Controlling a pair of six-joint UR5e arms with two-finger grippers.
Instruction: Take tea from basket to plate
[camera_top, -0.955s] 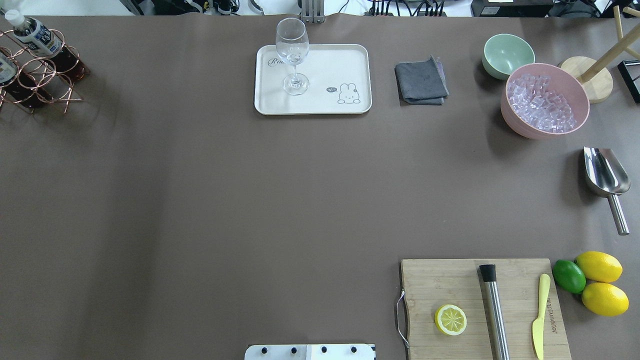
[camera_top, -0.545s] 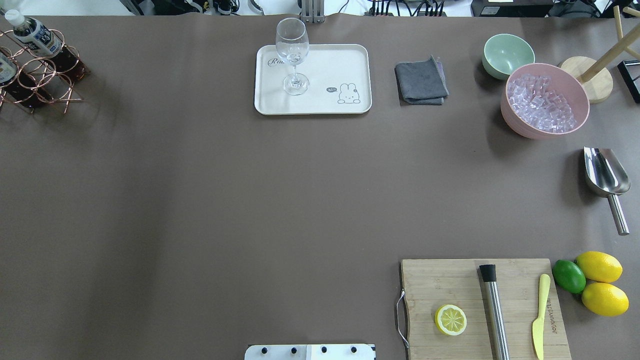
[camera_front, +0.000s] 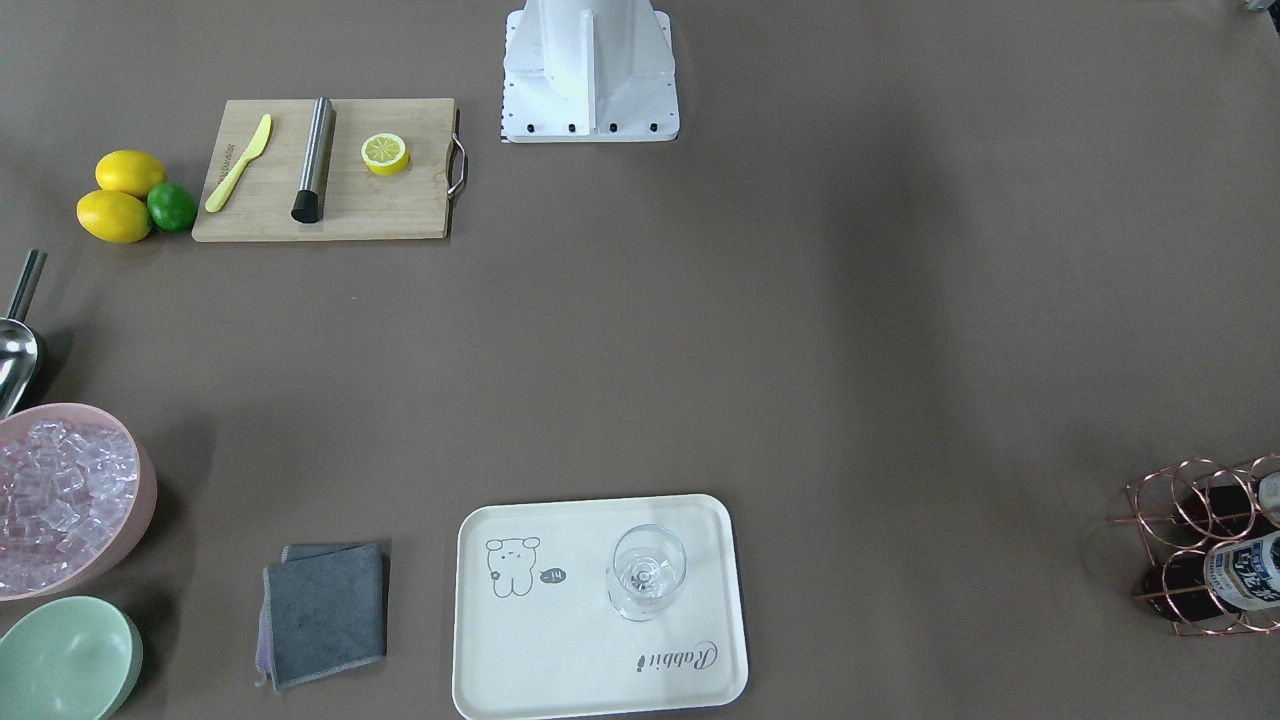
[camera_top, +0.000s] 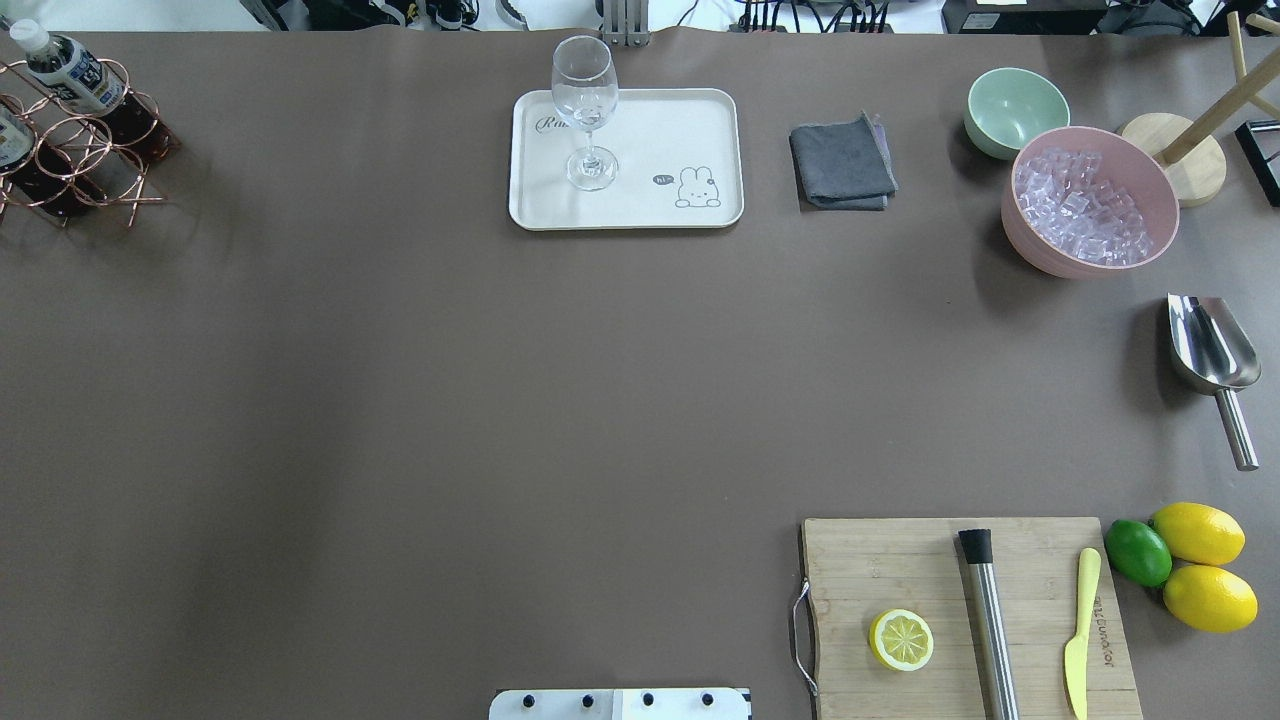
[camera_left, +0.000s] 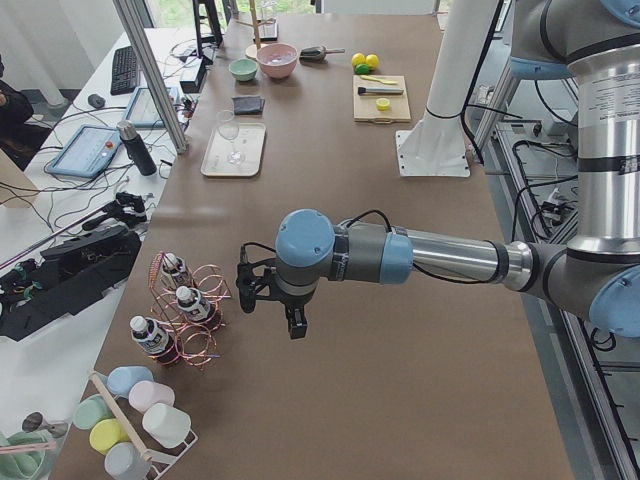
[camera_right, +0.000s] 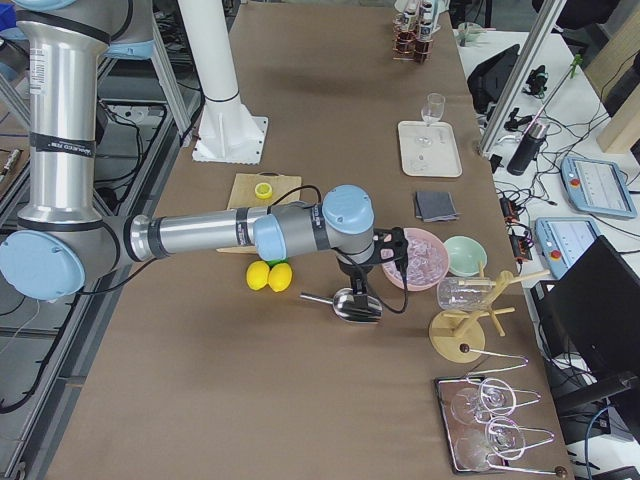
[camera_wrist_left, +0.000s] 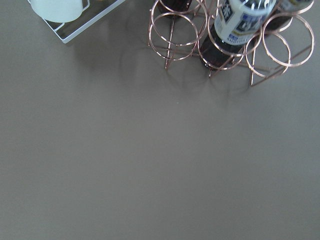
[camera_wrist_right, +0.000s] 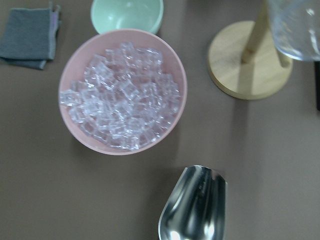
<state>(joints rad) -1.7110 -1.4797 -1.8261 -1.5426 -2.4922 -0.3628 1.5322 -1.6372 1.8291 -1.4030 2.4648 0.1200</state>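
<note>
- My left hand (camera_left: 250, 288) hung above the bare surface (camera_top: 400, 400), near the basket (camera_left: 205, 300). It stood wide open.
- The tea (camera_wrist_left: 240, 20) sat in the basket's rings, just ahead of that hand, untouched.
- The plate (camera_top: 650, 120) lay well apart from it, bearing a glass (camera_top: 585, 100).
- My right hand (camera_right: 392, 258) hung over the scoop (camera_wrist_right: 195, 205), beside the pink bowl (camera_wrist_right: 182, 100). Its width could not be told.
</note>
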